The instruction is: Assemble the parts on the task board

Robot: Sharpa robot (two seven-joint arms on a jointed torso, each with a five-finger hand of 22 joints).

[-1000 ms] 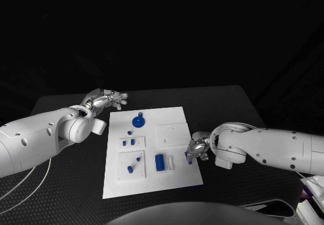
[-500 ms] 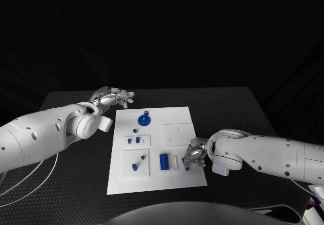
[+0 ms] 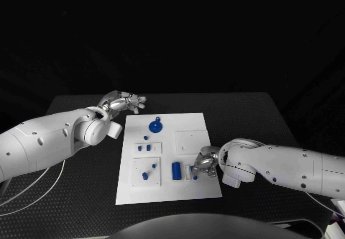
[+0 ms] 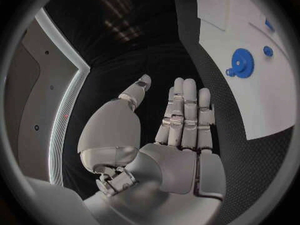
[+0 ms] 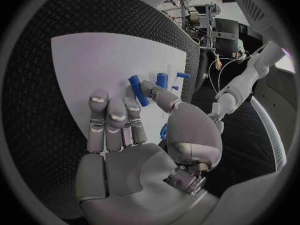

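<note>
The white task board (image 3: 201, 191) lies in the middle of the table. On it are a blue gear (image 3: 154, 126), several small blue pegs (image 3: 144, 147) and a blue block (image 3: 176, 171) beside a white slot. My right hand (image 3: 203, 164) hovers over the board's right edge with its fingers curled. The right wrist view shows them (image 5: 115, 120) near the blue block (image 5: 139, 91). A small blue piece (image 3: 195, 177) lies by the thumb (image 5: 164, 131); contact is unclear. My left hand (image 3: 126, 102) is flat and empty off the board's far left corner, near the gear (image 4: 239, 62).
The black table (image 3: 252, 114) extends to the right of the board and behind it. A white cable (image 3: 43, 186) runs along the table's left side, under my left arm.
The camera has shifted a little. Relative to the board, my right hand has slid inward and nearer, and the small blue piece moved with it. My left hand stays at the far corner.
</note>
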